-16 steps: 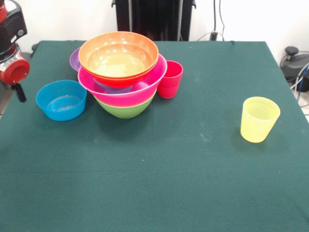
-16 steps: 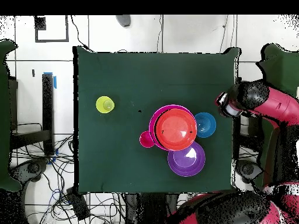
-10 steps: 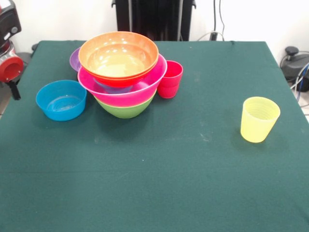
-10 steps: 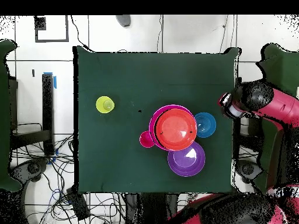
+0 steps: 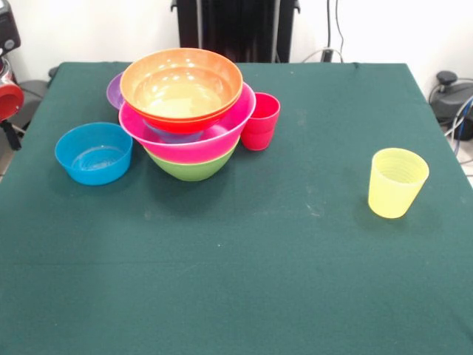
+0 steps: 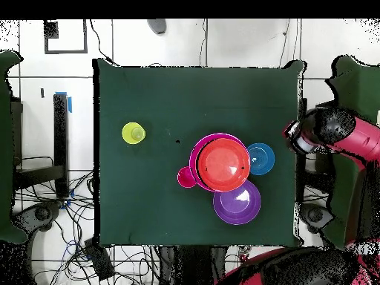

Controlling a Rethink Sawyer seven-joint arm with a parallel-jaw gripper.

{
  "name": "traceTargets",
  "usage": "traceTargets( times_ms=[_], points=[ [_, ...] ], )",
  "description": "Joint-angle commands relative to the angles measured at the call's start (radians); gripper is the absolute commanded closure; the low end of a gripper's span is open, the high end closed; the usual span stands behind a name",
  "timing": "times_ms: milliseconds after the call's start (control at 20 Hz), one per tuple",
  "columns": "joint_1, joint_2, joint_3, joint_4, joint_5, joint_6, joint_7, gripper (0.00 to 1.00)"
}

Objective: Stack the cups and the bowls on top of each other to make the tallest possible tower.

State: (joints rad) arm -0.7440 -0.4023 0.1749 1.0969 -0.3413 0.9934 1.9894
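The tower [image 5: 188, 111] stands at the table's back, left of centre in the front view: a green bowl [image 5: 192, 168] at the bottom, the big pink bowl [image 5: 185, 144] above it, and a wide orange bowl [image 5: 181, 85] on top over a red rim. A glossy red cup [image 5: 260, 120] stands upright against the tower's right side. The translucent yellow cup [image 5: 397, 182] stands alone at the right. A blue bowl [image 5: 94, 153] sits left of the tower. A purple bowl [image 5: 114, 90] lies behind it. My gripper [image 5: 9, 133] is off the table's left edge, away from everything.
The green cloth table [image 5: 259, 259] has a wide bare stretch in front and in the middle. In the overhead view the red arm [image 6: 334, 133] hangs beside the table's right edge, near the blue bowl [image 6: 260, 159]. Cables and a black stand lie beyond the far edge.
The arm has drawn further away from the table, leftward in the front view and rightward in the overhead view. The bowls and cups have not moved.
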Motion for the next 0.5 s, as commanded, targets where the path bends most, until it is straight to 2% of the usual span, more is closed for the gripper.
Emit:
traceTargets(
  times_ms=[50, 500],
  points=[
    [0.01, 0.025, 0.065, -0.017, -0.024, -0.017, -0.136, 0.0],
    [0.006, 0.017, 0.078, 0.006, -0.015, -0.021, -0.146, 0.0]
  ],
)
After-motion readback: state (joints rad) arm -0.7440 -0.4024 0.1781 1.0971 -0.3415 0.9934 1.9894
